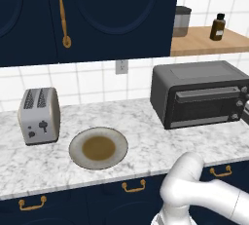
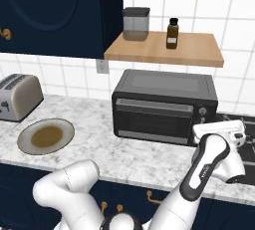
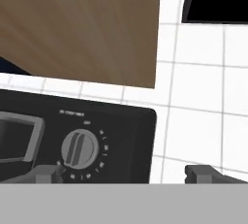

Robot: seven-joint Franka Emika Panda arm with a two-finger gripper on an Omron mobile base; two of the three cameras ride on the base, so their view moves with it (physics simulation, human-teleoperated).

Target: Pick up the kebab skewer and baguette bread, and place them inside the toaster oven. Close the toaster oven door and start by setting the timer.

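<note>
The dark grey toaster oven [image 1: 199, 92] [image 2: 164, 105] stands at the right of the marble counter. Its glass door [image 2: 153, 117] is shut, with the bar handle along the top. The kebab skewer and baguette bread are hidden from view. My gripper [image 2: 215, 130] hovers in front of the oven's right edge, by the knobs. In the hand view the timer knob [image 3: 80, 148] on the black panel sits just above my left fingertip [image 3: 48, 174]. My gripper [image 3: 126, 174] is open with nothing between its fingers, and the knob lies left of its middle.
A round plate [image 1: 78, 157] [image 2: 25, 142] with a brown centre lies on the counter. The silver two-slot toaster [image 1: 39, 116] stands at the left. A wooden shelf [image 2: 164, 50] above the oven carries a canister [image 2: 136, 24] and a brown bottle [image 2: 172, 33].
</note>
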